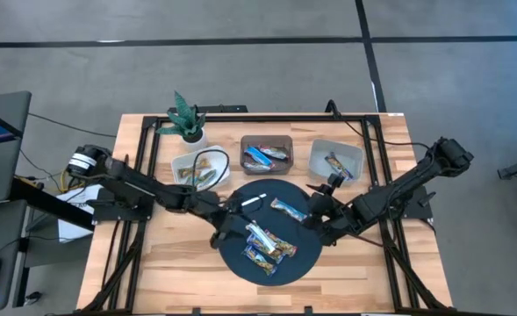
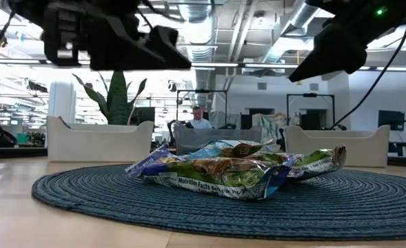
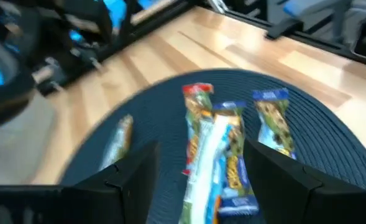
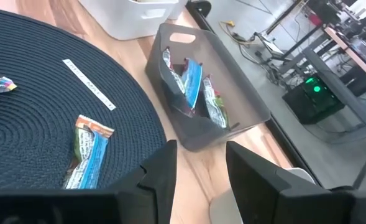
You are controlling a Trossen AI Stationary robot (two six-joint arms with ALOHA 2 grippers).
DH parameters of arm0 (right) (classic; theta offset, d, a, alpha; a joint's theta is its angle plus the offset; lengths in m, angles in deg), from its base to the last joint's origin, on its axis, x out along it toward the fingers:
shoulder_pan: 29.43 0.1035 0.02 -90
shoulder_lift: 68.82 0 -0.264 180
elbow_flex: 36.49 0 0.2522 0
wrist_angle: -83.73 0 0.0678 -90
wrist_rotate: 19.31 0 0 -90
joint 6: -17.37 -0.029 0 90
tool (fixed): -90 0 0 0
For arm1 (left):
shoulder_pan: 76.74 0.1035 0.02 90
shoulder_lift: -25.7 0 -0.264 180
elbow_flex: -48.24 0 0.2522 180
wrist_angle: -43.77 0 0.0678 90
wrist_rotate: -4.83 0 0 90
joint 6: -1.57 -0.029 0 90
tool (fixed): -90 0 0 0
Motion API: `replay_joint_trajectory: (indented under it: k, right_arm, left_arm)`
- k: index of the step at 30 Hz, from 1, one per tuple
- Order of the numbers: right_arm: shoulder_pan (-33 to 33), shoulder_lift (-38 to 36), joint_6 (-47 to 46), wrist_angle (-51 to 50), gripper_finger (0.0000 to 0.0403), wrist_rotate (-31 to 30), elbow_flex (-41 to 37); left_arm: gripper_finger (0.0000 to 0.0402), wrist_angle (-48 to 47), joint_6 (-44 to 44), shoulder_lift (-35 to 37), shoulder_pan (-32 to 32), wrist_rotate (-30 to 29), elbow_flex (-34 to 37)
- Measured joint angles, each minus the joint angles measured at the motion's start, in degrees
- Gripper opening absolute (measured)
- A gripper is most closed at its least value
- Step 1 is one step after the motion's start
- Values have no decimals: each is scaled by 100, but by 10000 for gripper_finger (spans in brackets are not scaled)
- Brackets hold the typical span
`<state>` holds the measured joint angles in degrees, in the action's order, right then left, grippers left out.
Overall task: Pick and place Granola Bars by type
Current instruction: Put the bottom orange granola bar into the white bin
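Wooden table (image 1: 153, 263) carries mat (image 1: 240, 263), bins, plant (image 1: 186, 118).

In the low view, the bars hide part of the mat (image 2: 85, 200).

The wooden worktop (image 1: 153, 263) is carrying a round dark woven mat (image 1: 240, 259) near its front, three bins behind it, white (image 1: 181, 163), grey (image 1: 267, 141) and white (image 1: 315, 151), and a small potted plant (image 1: 186, 117).
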<state>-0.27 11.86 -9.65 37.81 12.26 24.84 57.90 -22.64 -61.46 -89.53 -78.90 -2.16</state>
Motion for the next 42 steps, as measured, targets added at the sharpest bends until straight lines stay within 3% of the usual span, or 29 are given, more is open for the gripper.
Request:
replay_joint_trajectory:
  k: [7, 18, 30, 42]
  right_arm:
    - [-3, 2, 4, -20, 133, 0, 0]
    - [1, 4, 4, -85, 134, 13, 0]
    - [1, 4, 4, -85, 134, 50, 0]
    - [1, 4, 4, -83, 134, 133, 0]
  left_arm:
    - [228, 146, 45, -1019, 380, 872, -675]
    - [228, -1743, 260, -2186, 537, 1262, -2077]
    - [227, -2038, 260, -2364, 578, 1275, -2212]
    - [199, -2284, 389, -2355, 578, 1280, -2216]
